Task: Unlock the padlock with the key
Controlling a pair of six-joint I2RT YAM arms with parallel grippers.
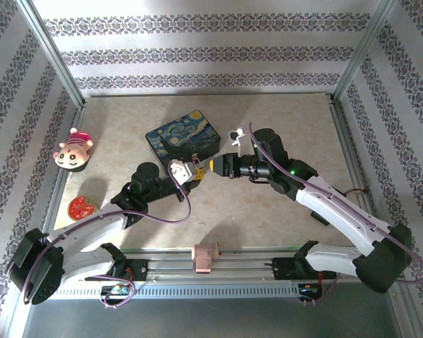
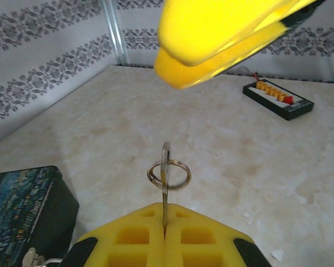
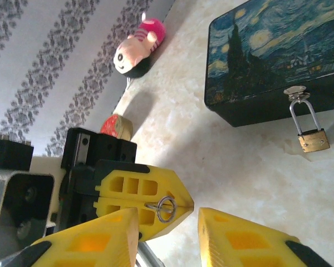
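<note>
My left gripper [image 1: 197,173] [image 2: 165,223] is shut on a small silver key [image 2: 166,161], which stands up from the yellow pads with its ring [image 2: 168,174] [image 3: 166,208] hanging free. Facing it tip to tip, my right gripper [image 1: 213,166] [image 3: 167,219] is open, its fingers [image 2: 222,33] above the left gripper's tip [image 3: 183,199] without touching the key. The tiny brass padlock [image 3: 313,140] hangs shut by its silvery shackle [image 3: 299,115] from the front clasp of the starry-night painted box [image 1: 183,136] [image 3: 278,55], just behind both grippers.
A pink plush doll [image 1: 73,149] [image 3: 136,47] lies at the left wall and a red round lid [image 1: 82,207] near the left arm. A black strip with orange parts [image 2: 278,99] lies on the table to the right. A pink block [image 1: 206,255] sits on the front rail.
</note>
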